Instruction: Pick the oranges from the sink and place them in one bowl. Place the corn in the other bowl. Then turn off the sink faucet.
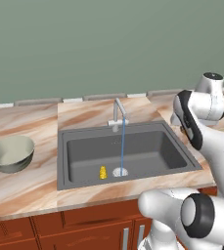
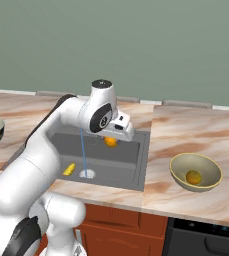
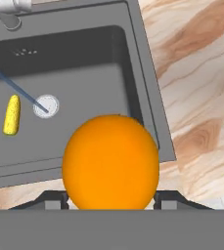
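My gripper (image 2: 113,137) hangs over the right part of the sink (image 2: 131,162), shut on an orange (image 2: 110,142). In the hand view that orange (image 3: 111,161) fills the space between the fingertips (image 3: 55,200), above the sink's right rim (image 3: 150,97). A second orange (image 2: 193,176) lies in the olive-khaki bowl (image 2: 206,165) on the counter to the right. On the basin floor beside the drain lies the corn (image 1: 102,172) (image 2: 69,169) (image 3: 11,114). The pale grey-green bowl (image 1: 11,154) stands left of the sink. Behind the basin, the faucet (image 1: 117,113) sends a thin stream of water (image 1: 123,146) onto the drain.
The marbled tan counter (image 2: 186,135) runs along both sides of the sink, with a green wall behind. Wooden cabinet fronts (image 1: 59,227) sit below the counter edge. My own arm (image 1: 201,127) rises over the sink's right side.
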